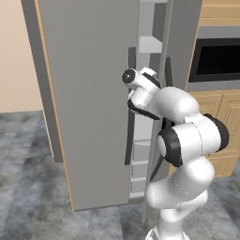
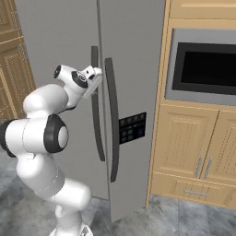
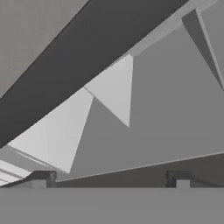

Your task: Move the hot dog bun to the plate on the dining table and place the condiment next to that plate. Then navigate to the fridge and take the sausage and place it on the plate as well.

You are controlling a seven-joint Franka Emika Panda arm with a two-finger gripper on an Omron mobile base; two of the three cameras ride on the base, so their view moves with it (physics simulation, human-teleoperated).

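Where fridge (image 1: 93, 93) gapes, spread claw (image 3: 109, 179).

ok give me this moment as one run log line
stage: at tall grey fridge | right door ajar, pale inner shelves showing | tool open, empty, at door gap | sausage: not seen

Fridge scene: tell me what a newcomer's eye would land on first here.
The tall grey fridge dominates, its right door swung partly open so pale inner shelves show through the gap. The white arm reaches up to that gap, its open gripper close to the dark door handle and empty. To the right, a dark built-in oven sits in light wooden cabinets.
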